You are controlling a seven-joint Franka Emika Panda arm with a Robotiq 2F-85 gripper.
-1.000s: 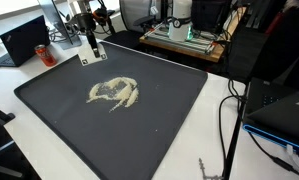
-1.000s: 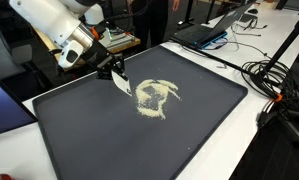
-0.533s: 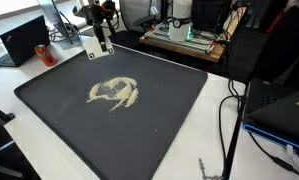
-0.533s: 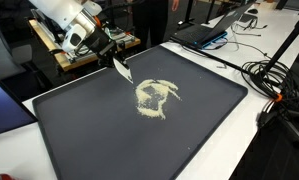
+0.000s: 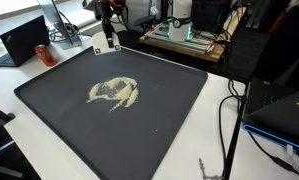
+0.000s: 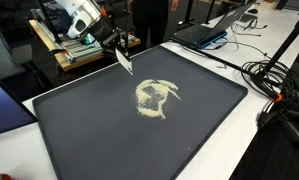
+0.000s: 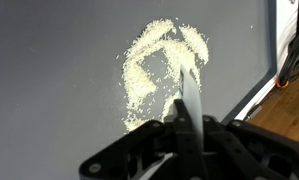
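Note:
My gripper (image 5: 105, 33) is shut on a thin flat white card or scraper (image 6: 124, 60), held in the air above the far edge of a large dark tray (image 5: 169, 110). The gripper also shows in an exterior view (image 6: 113, 45). In the wrist view the scraper (image 7: 188, 95) sticks out edge-on from between my jaws (image 7: 187, 128). A swirled pile of pale grains (image 5: 114, 92) lies on the middle of the tray, also seen in an exterior view (image 6: 155, 97) and in the wrist view (image 7: 154, 70). The scraper is clear of the grains.
The tray rests on a white table (image 5: 204, 150). A black laptop (image 5: 24, 42) sits beside the tray. Cables (image 6: 274, 85) trail over the table edge. A wooden bench with equipment (image 5: 184, 38) stands behind, and a second laptop (image 6: 214, 30) lies at the back.
My gripper has risen with the scraper and moved away from the tray surface toward the far edge. The grain pile has not changed.

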